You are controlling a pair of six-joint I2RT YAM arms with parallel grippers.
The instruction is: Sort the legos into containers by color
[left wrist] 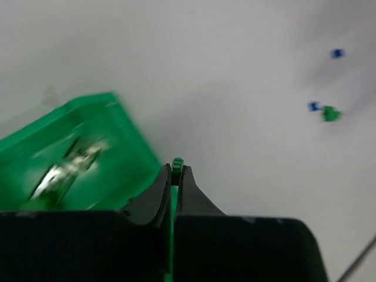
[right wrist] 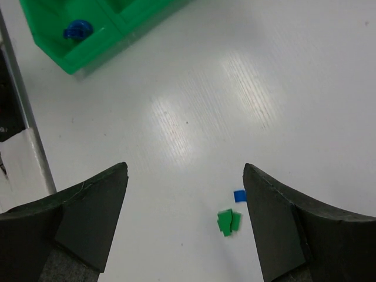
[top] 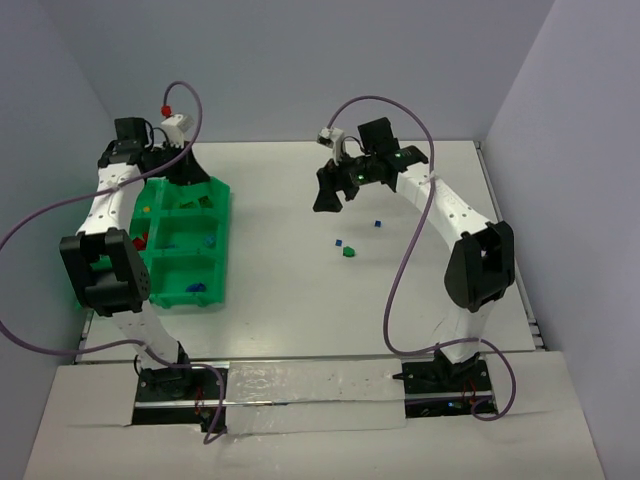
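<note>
left tool (left wrist: pixel 176 174): jaws together, clamped on a tiny green plastic lego brick (left wrist: pixel 177 163), whose studs poke past the tips at the lower centre of the left wrist view
right tool (right wrist: pixel 185 170): jaws wide apart, holding nothing, above the white worktop (right wrist: pixel 194 106)
tray: bright green plastic compartment tray (top: pixel 224 235) at the left of the top view, with the left tool at its far end
loose: green lego piece (right wrist: pixel 228 222) just beside a small blue lego piece (right wrist: pixel 239 195), low in the right wrist view
binned: round blue lego (right wrist: pixel 77 29) in the tray's corner compartment, upper left of the right wrist view

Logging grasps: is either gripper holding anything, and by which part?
The left gripper clamps a green lego by its sides, one end poking out beyond the grip. The right gripper is open and holds nothing.
</note>
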